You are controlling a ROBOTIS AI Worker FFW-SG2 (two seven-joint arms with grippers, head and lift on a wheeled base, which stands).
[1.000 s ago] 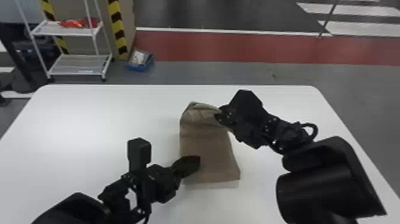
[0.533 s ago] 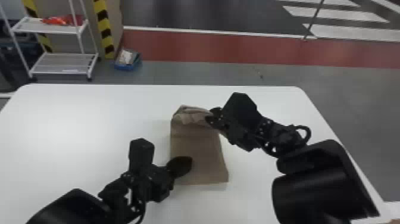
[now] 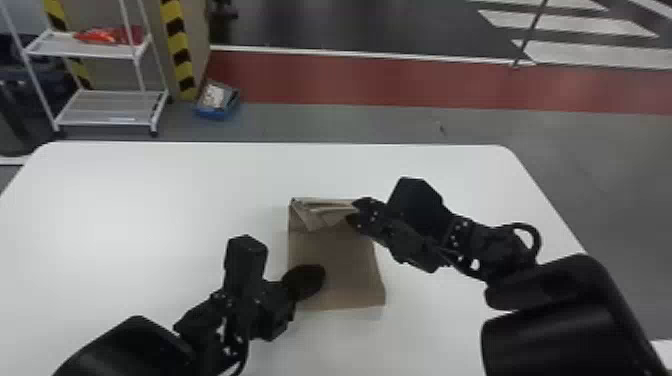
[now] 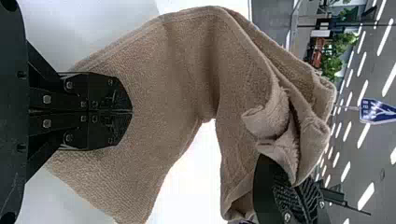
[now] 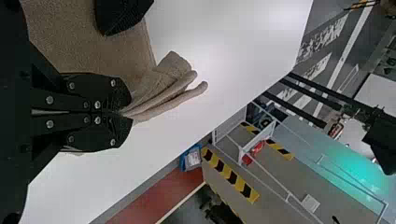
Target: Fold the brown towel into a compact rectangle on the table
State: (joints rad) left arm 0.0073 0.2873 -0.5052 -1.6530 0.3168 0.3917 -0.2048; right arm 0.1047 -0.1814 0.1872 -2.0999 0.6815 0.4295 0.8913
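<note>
The brown towel [image 3: 345,260], a rectangle of soft terry cloth, lies on the table in front of the robot, its near part flat and its far end gathered up in loose layers. At that far end, on the right side, the right gripper [image 3: 356,212], with two flat black fingers, is closed on several plies of the edge; the right wrist view shows them fanning out beyond the fingertips. The left gripper [image 3: 306,281], of the same black build, has its fingers together over the towel's near left part, with no cloth visible between them.

The step in hand looks like bringing the far end over toward the near edge, with the left gripper probably meant as a weight. The chief risk is a crooked fold: the far end is held at one side only, so its free left corner could lag, curl under or land askew. The bunched plies could set as a lump if let go without being spread. If the left gripper merely rests there, a pull from the right could drag the whole towel over the smooth white table [image 3: 150,210]; if it remains in place, the flap may drape over its fingers. The white metal shelf [image 3: 105,107] stands well clear beyond.
</note>
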